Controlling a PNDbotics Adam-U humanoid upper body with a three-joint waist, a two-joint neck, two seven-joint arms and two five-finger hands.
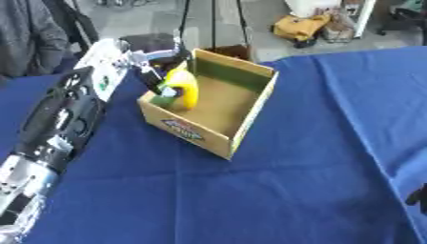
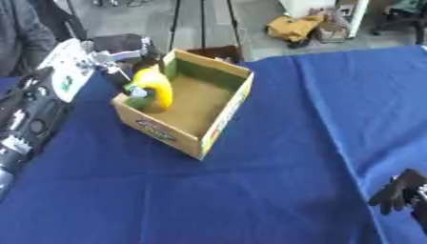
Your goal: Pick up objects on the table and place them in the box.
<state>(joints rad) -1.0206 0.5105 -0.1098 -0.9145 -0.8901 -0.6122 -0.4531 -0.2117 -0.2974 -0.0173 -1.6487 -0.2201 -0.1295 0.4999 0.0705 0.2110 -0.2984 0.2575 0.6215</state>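
Left hand [image 1: 158, 71] at upper left, fingers clasped on curved yellow banana [image 1: 185, 88], poised over open cardboard box [image 1: 250, 112] near wall: best lowered inward before releasing; right hand [image 2: 400, 193] idle, relaxed, lower right.

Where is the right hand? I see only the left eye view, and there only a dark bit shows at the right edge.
Observer: In the right eye view the right hand shows low at the right edge, over the blue cloth.
Operator: Does it hold something?
Observer: I see nothing in it; its dark fingers look relaxed and point left.
Operator: Is it near the box?
Observer: No, it is well apart from the box, with bare cloth between them.
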